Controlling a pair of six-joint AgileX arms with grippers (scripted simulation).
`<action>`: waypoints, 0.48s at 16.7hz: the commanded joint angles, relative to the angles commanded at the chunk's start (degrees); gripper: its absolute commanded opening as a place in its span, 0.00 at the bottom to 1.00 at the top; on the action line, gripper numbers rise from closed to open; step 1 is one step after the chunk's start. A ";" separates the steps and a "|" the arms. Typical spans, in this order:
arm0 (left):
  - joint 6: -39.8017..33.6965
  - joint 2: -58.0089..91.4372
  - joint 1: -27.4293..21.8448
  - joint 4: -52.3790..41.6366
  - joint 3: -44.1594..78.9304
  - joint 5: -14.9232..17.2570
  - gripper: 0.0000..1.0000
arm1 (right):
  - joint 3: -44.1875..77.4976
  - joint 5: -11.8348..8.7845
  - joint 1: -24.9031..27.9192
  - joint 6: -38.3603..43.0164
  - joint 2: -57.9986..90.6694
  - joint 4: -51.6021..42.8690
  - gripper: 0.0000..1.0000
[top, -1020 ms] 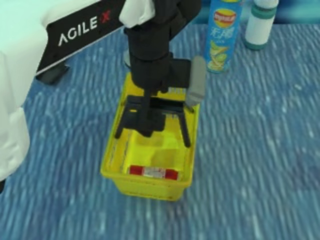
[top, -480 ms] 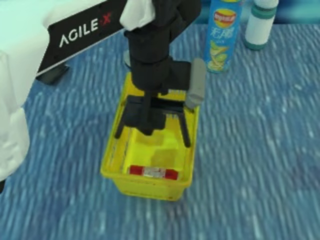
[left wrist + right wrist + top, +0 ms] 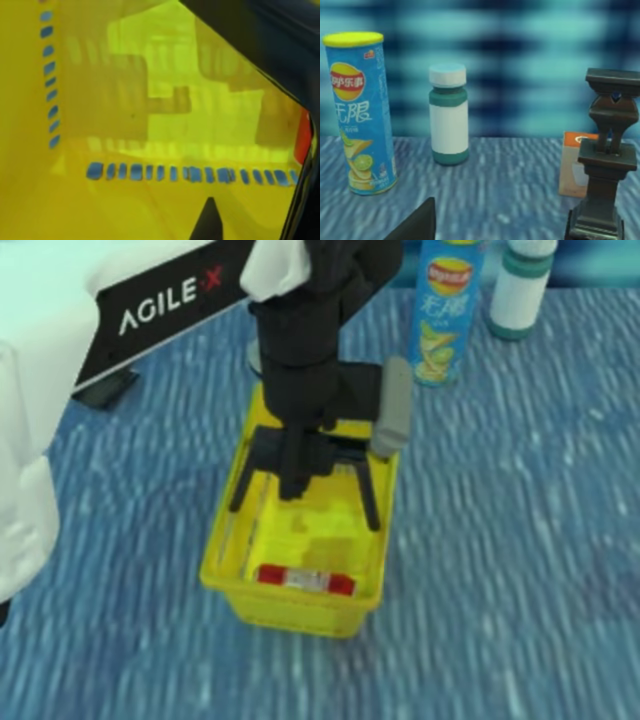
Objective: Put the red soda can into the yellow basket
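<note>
A blue surface with a pale streaked weave fills the top view, with a blurred blue-banded backdrop behind it in the right wrist view. Near the middle sits the yellow basket, a rectangular plastic shopping basket with slotted walls and black handles folded over its rim. The red soda can lies on its side inside the basket, on the floor against the end wall farthest from the chips tube; its red ends and pale label band show. In the left wrist view a sliver of the can's red appears at the frame's edge, beside the yellow slotted wall.

The left arm, white with AgileX lettering, reaches over the basket from the upper left of the top view. The left gripper hangs inside the basket's open top, above the end nearest the chips tube and apart from the can. Its jaws hold nothing; whether they are wide or narrow cannot be told.

Beyond the basket stands a tall blue chips tube with a yellow lid, and just beside that a white bottle with teal bands. In the right wrist view, a small orange-and-white box stands beyond the bottle from the tube.

The right gripper shows only in its own wrist view, where the jaws stand wide apart and empty.
</note>
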 joint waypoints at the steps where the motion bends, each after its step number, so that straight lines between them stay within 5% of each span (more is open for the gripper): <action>1: 0.00 0.00 0.00 0.00 0.00 0.00 0.02 | 0.00 0.00 0.00 0.00 0.00 0.00 1.00; 8: 0.00 0.00 0.00 0.00 0.00 0.00 0.00 | 0.00 0.00 0.00 0.00 0.00 0.00 1.00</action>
